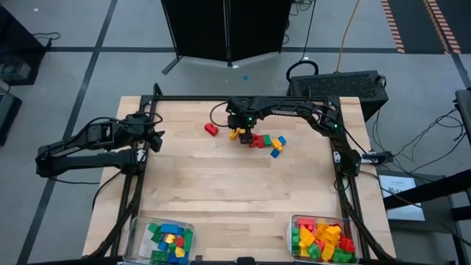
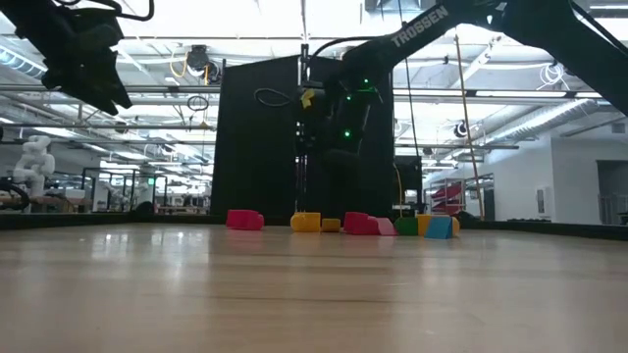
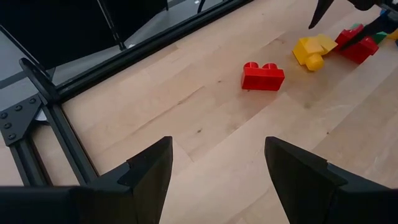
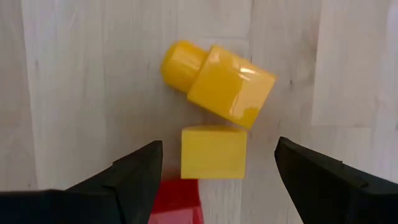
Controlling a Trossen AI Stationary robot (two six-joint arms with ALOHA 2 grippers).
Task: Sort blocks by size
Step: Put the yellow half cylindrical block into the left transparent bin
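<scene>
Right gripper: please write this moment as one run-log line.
right gripper: open, above yellow blocks | left gripper: open, waiting at table's left edge | bins: partly filled

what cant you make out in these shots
- High view: how the small plastic bricks in the two clear plastic bins are sorted; too small and piled.
- Right wrist view: red brick; cut off by the edge and a finger of the right end effector.
- Low view: cluster behind the red brick; overlapping.

Glossy plastic blocks (image 4: 230, 86), matt wooden table (image 1: 221, 184)
</scene>
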